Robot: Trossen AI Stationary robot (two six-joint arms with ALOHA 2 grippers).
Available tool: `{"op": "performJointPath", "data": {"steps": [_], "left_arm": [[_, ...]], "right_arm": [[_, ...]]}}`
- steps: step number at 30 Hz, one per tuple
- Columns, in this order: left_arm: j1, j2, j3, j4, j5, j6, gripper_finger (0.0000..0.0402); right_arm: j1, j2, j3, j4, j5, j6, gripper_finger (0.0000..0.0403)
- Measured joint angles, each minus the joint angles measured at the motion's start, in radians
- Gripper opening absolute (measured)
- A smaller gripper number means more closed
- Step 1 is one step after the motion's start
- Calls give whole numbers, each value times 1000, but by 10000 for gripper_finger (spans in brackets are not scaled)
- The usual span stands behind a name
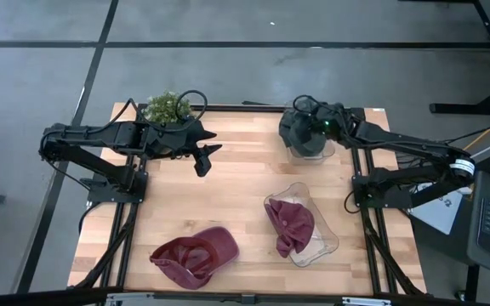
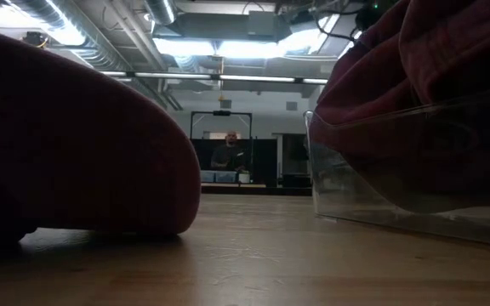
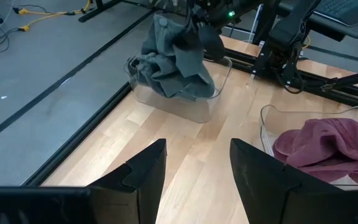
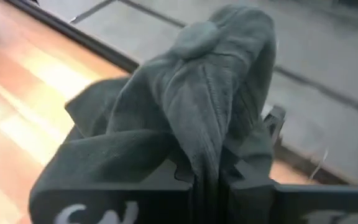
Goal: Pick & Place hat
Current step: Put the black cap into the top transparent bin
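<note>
The right gripper (image 4: pixel 207 177) has its fingers pressed together on a fold of the grey-green hat (image 4: pixel 185 118), and the cloth bunches up so thickly over them that the fingertips themselves are buried. In the high view the same hat (image 1: pixel 303 134) reads only as a dark lump over a clear bin (image 1: pixel 323 154) at the table's far right, most of that bin hidden beneath it. From the left wrist view the hat (image 3: pixel 173 62) hangs crumpled with its length running roughly up and down, lower part inside the bin (image 3: pixel 213 99); no brim or front can be told. The left gripper (image 3: pixel 194 171) hovers over the wooden table (image 1: pixel 236 183) near the far left, fingers spread and holding nothing, aimed toward the grey-green hat. A maroon hat (image 1: pixel 289 225) lies draped in a second clear bin (image 1: pixel 328 246), partly over its rim. Another maroon hat (image 1: pixel 196 255) lies on the table near the front edge, long axis running left to right. A green plant (image 1: pixel 166 106) sits at the far left corner, partly behind the left arm.
</note>
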Motion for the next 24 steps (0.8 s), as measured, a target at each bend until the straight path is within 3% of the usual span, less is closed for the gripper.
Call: {"op": "performJointPath", "data": {"steps": [8,15,21,24], "left_arm": [[0,0,0,0,0,1,174],[0,0,0,0,0,2,174],[0,0,0,0,0,2,174],[0,0,0,0,0,1,174]], "right_arm": [[-29,0,0,-105,-8,53,12],[-40,0,0,-92,-39,38,21],[-40,0,0,7,-165,-13,82],[-40,-4,0,34,-174,-33,126]]}}
